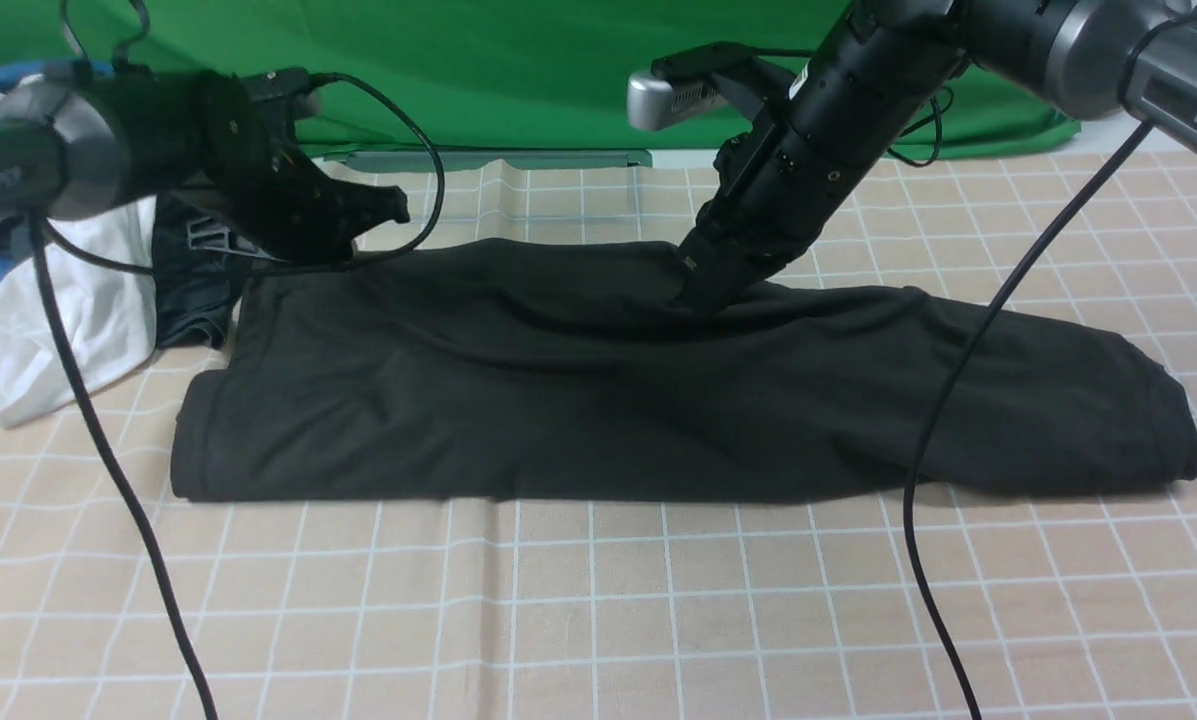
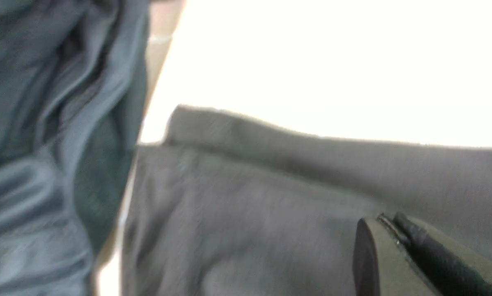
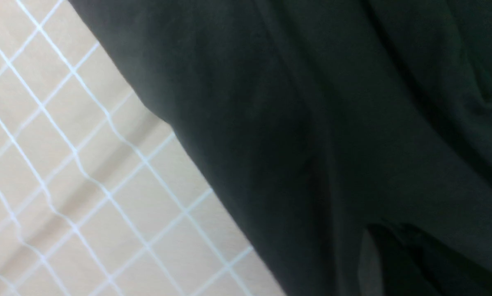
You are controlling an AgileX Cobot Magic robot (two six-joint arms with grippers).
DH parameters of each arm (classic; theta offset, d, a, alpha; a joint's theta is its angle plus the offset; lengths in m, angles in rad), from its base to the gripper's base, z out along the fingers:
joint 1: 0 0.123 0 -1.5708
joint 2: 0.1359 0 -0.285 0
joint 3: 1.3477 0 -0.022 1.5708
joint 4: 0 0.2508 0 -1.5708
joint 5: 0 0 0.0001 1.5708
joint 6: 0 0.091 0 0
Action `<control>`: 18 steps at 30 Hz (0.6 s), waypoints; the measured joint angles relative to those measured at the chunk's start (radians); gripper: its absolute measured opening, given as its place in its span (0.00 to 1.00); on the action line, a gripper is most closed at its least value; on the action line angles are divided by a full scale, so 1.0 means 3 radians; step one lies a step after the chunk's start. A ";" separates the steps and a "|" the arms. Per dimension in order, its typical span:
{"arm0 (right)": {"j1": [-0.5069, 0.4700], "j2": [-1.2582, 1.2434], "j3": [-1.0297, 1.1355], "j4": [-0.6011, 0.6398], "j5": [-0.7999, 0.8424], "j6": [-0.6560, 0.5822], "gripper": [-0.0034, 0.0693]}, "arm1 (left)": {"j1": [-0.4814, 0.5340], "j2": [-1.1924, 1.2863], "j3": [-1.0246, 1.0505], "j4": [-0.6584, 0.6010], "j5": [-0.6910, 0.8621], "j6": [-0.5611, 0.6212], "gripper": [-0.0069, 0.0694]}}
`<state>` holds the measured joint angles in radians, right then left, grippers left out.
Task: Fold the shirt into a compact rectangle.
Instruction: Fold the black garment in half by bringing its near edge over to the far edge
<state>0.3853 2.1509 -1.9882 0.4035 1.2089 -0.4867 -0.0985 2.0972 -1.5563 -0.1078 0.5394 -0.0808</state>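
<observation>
The right gripper (image 1: 696,290) points down and leftward, its tips hovering above the far middle of the shirt (image 1: 558,400). Its jaws stand nearly together, empty above the black cloth, and creases run out from that spot to either side. In the right wrist view the dark fingers (image 3: 393,263) merge with the fabric around them, so the tips themselves are hard to make out there.

Around this gripper the charcoal-black shirt lies on the desk (image 1: 598,600) as a long, low band. It stretches well to the gripper's left and farther to its right, where it ends in a rounded, rolled edge. The near edge is fairly straight. No print or label shows. Beside the shirt's edge, the right wrist view shows the desk's beige cover with its white grid (image 3: 65,164).

The left gripper (image 1: 393,207) hangs above the desk, off the shirt's far left corner, with its jaws pressed together and nothing between them. In the left wrist view its fingers (image 2: 393,255) meet along a thin seam, with grey-looking shirt cloth (image 2: 250,213) under them.

Just beyond this gripper, away from the shirt, lies a crumpled grey-teal garment (image 1: 193,300), and past that a white garment (image 1: 88,300). A green backdrop (image 1: 518,70) closes the far side. A black cable (image 1: 958,400) hangs from the right arm across the shirt.
</observation>
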 joint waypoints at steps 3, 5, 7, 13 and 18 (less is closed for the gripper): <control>0.0000 0.0003 0.0000 -0.0233 -0.0232 -0.0096 0.28 | 0.0000 -0.0140 -0.0014 -0.0034 0.0408 0.0202 0.12; 0.0000 0.0021 0.0000 -0.0340 -0.0356 -0.0157 0.37 | -0.0003 -0.0231 -0.0014 -0.0083 0.0582 0.0242 0.12; 0.0000 0.0048 0.0000 -0.0393 -0.0419 -0.0268 0.43 | -0.0003 -0.0289 -0.0009 -0.0171 0.0692 0.0321 0.12; 0.0079 0.0228 0.0000 -0.0554 -0.0700 -0.0660 0.54 | -0.0003 -0.0472 0.0296 -0.0636 0.0649 0.0676 0.12; 0.0140 0.0338 0.0000 -0.0596 -0.0977 -0.0713 0.68 | -0.0003 -0.0488 0.0508 -0.0679 0.0564 0.0725 0.12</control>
<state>0.4272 2.2523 -1.9882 0.2246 0.9159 -0.7005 -0.0994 1.9508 -1.4040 -0.3114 0.7087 0.1368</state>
